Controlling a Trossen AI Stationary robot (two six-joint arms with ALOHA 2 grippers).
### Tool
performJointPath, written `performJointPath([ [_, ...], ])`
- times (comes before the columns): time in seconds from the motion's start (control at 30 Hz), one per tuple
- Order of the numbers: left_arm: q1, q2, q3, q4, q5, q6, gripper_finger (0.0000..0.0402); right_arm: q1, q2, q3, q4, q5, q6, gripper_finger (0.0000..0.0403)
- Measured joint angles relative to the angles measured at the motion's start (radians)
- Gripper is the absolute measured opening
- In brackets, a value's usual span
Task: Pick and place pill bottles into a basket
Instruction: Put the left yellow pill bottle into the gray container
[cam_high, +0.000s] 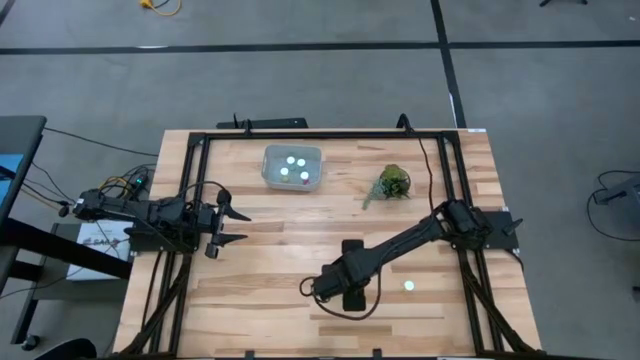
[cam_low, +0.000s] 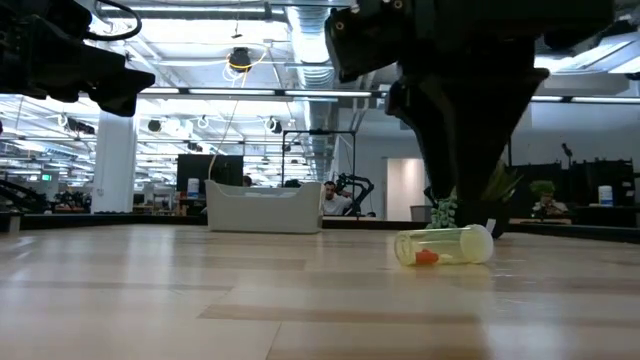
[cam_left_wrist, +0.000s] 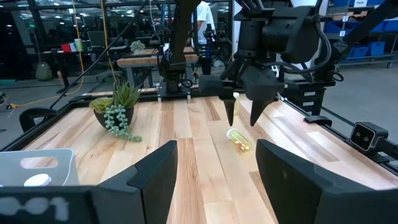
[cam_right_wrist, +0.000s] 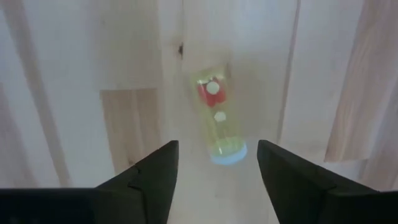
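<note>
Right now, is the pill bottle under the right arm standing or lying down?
Lying down. The pill bottle rests on its side on the table, white cap pointing sideways; the right gripper hangs above it, jaws open.

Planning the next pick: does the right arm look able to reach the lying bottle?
Probably yes. The right gripper hangs open above the table; the bottle lies alone on bare wood, squarely ahead in its wrist view. Left gripper waits at the left edge.

A translucent yellow-green pill bottle (cam_right_wrist: 219, 118) with a white cap and red and white contents lies on the pale wood table (cam_high: 270, 260); white caps (cam_high: 291, 165) dot the blue-grey basket (cam_high: 270, 178).
</note>
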Motion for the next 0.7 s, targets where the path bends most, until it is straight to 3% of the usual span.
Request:
performJointPath([
  [0.7, 0.0, 0.0, 0.0, 0.0, 0.0, 0.0, 0.0208, -0.014, 0.003, -0.132, 0.17, -0.012, -0.035, 0.0203],
])
